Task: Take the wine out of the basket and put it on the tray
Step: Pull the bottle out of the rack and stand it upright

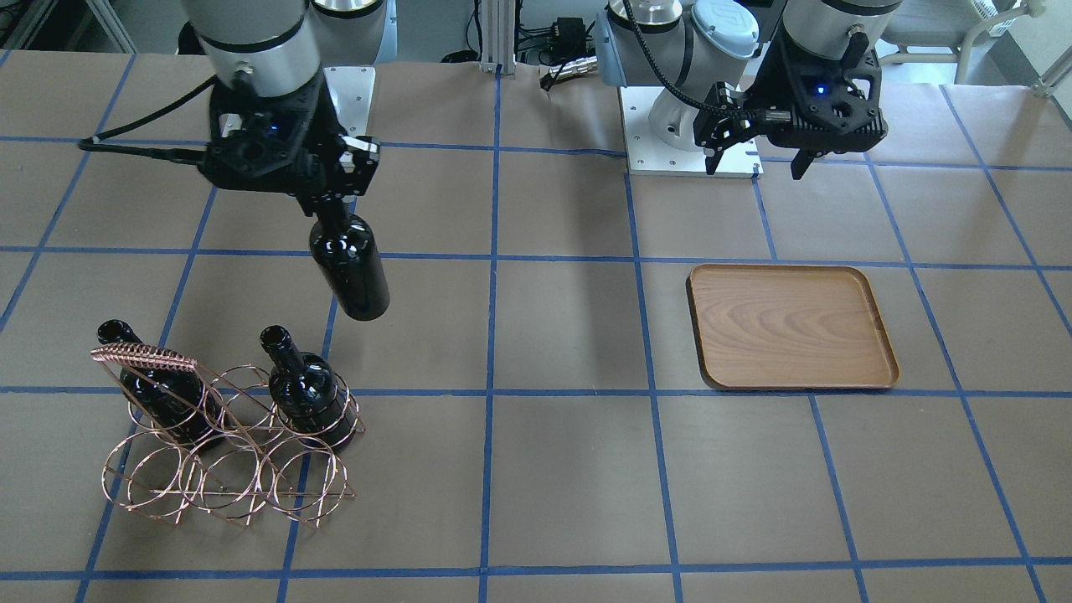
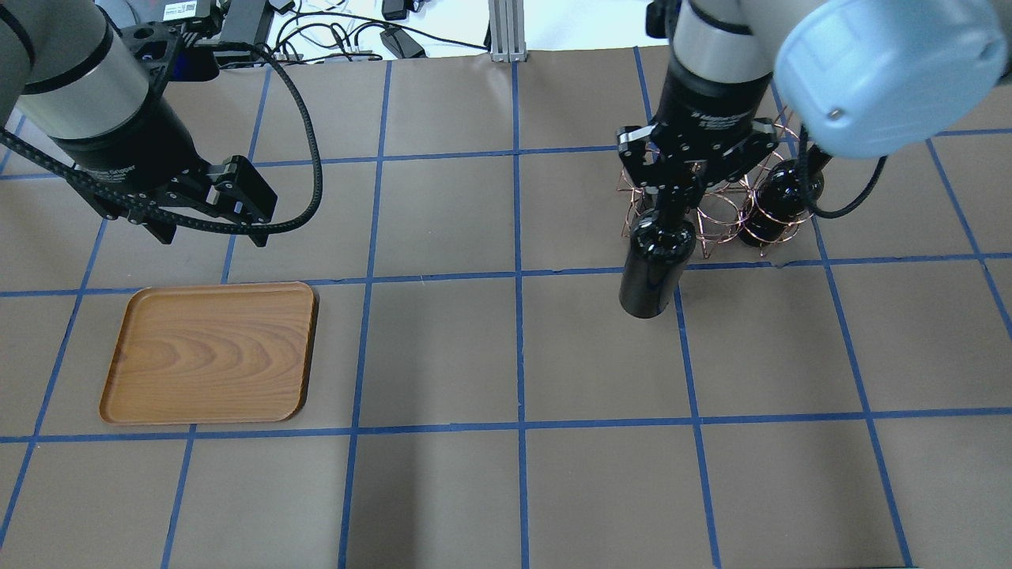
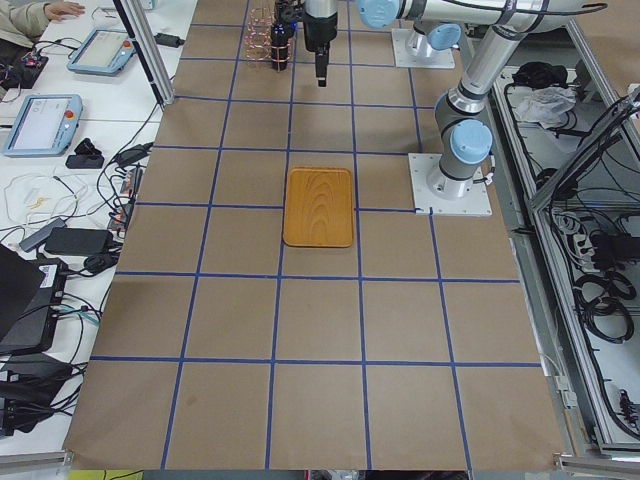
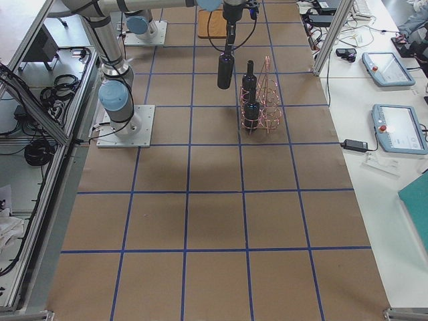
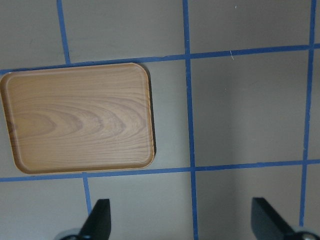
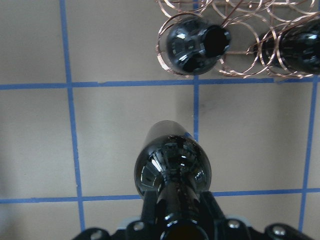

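My right gripper is shut on the neck of a black wine bottle and holds it hanging in the air, clear of the copper wire basket. In the overhead view the held bottle hangs just in front of the basket. Two more bottles stand in the basket's back row. The right wrist view shows the held bottle from above. The brown wooden tray lies bare at the other side. My left gripper is open and empty, above the table behind the tray.
Brown paper with blue tape lines covers the table. The arms' white base plates stand at the robot's edge. Operators' tablets and cables lie on side benches beyond the table.
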You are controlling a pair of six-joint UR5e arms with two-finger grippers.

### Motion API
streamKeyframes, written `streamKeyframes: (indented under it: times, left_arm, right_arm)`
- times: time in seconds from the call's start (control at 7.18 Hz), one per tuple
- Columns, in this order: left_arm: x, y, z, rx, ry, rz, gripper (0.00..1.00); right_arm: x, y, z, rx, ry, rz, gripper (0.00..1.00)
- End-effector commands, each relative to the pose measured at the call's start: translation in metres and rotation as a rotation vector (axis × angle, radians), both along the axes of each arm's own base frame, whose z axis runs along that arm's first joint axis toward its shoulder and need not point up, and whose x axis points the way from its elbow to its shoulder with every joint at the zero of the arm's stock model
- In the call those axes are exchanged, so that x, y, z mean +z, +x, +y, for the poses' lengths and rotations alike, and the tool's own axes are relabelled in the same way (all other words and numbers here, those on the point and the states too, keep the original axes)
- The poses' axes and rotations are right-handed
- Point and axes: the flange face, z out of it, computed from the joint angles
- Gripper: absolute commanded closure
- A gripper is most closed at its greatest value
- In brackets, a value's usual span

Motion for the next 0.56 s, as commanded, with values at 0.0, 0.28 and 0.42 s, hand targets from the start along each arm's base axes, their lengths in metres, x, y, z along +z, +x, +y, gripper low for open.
streamKeyframes:
  times: [0.0, 0.28, 0.42]
  left_arm:
    - [0.002, -0.001, 0.002, -0.002, -0.005, 0.004, 0.0]
    - [0.003, -0.002, 0.003, -0.007, -0.006, -0.002, 0.0]
    - [0.004, 0.0, 0.003, -0.005, -0.011, -0.007, 0.0]
  right_arm:
    - [-0.035, 0.089, 0.009, -0.092, -0.042, -0.005, 0.85]
    - [-0.052, 0.139, 0.001, -0.16, -0.063, -0.003, 0.85]
    - [-0.059, 0.168, -0.002, -0.155, -0.07, 0.009, 0.85]
